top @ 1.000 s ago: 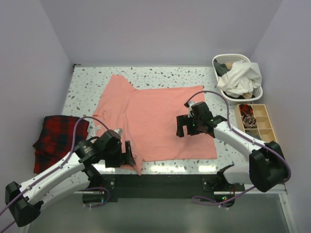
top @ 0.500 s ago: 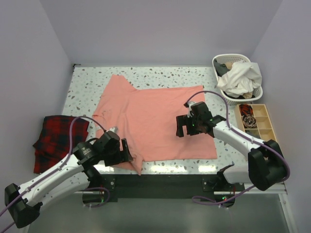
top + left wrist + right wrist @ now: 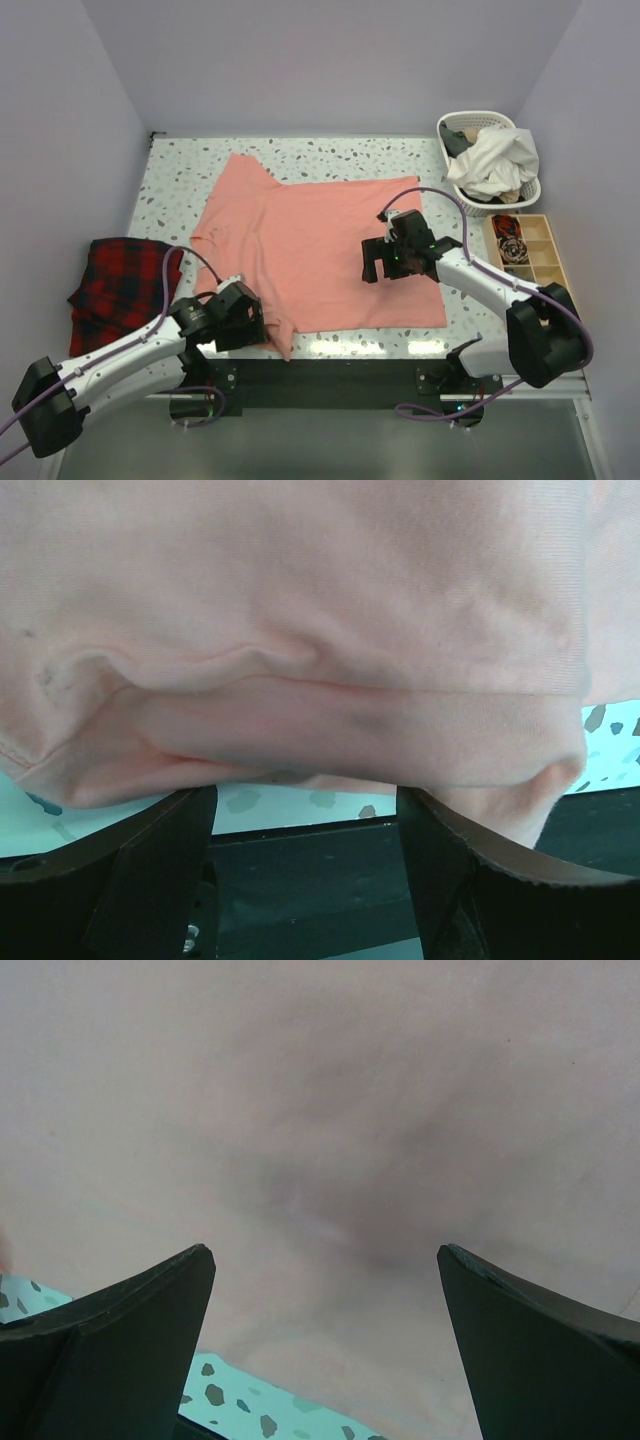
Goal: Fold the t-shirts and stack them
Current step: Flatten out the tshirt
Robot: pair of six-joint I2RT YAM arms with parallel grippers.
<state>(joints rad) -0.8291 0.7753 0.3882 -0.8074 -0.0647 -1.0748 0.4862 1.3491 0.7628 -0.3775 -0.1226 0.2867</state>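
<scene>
At the near edge, your left gripper [image 3: 255,325] has dropped to the hem of the salmon-pink cotton t-shirt [image 3: 320,230], jaws wide; your right gripper [image 3: 372,262] hovers wide open too. I'd say a grab is coming.

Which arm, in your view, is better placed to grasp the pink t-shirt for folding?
Probably the left: the left claw, open, sits at the t-shirt's bunched near edge, while the right claw hangs open over flat cloth with no edge to pinch.
</scene>
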